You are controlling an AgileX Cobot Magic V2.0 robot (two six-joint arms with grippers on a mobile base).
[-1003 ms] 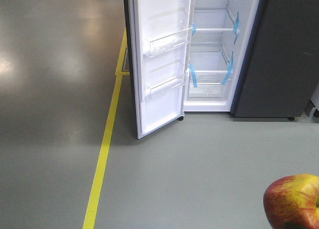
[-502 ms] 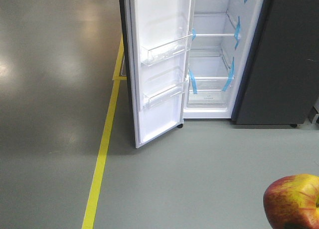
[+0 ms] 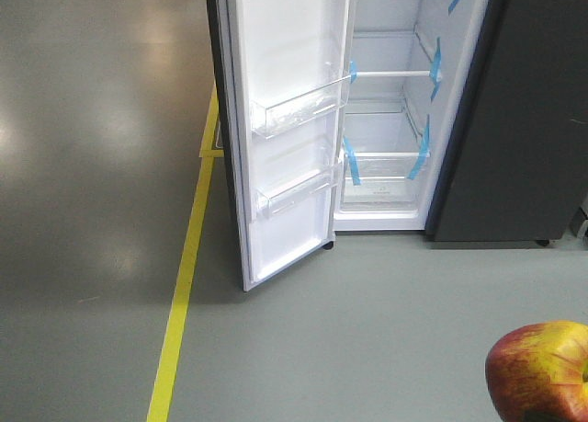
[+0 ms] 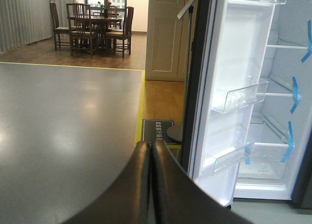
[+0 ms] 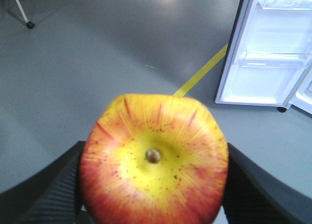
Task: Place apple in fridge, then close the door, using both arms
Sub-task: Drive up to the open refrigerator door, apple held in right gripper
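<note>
Grey floor [image 3: 92, 165] is crossed by a yellow line [image 3: 179, 302] running toward the fridge [image 3: 390, 178], whose door [image 3: 285, 229] is seen swung wide, with its clear bins [image 3: 299, 105] exposed. The apple [image 5: 153, 158] is clamped, stem end toward the wrist camera, in the right claw [image 5: 153, 185], well short of the fridge. The left claw [image 4: 151, 180] is seen pressed fully closed, with nothing held

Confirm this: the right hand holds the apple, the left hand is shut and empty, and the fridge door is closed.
Not closed. The exterior front-facing view shows the door standing wide open, with the white inside of the fridge exposed. The rest holds: the right hand grips the apple, and the left hand is shut and empty.
</note>
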